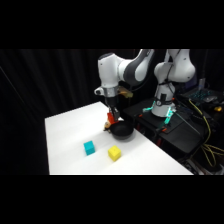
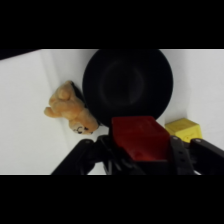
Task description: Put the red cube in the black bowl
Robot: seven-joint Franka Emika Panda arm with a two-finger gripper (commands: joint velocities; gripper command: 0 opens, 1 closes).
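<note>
Side view: the black bowl [image 1: 121, 131] sits on the white table [image 1: 65, 130], and the gripper [image 1: 112, 119] hangs just above its rim, clamped on the red cube [image 1: 110, 118]; teal cube [image 1: 89, 147] and yellow cube [image 1: 114, 153] lie near the bowl. Wrist view: bowl's [image 2: 127, 82] inside looks bare, the red cube [image 2: 140, 140] is pinched between the fingers [image 2: 179, 155], and a little tan teddy [image 2: 70, 109] touches the bowl, barely visible from the side.

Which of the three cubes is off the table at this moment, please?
The red cube: it is clamped in the gripper just above the black bowl, while the teal cube and the yellow cube sit on the table.
</note>
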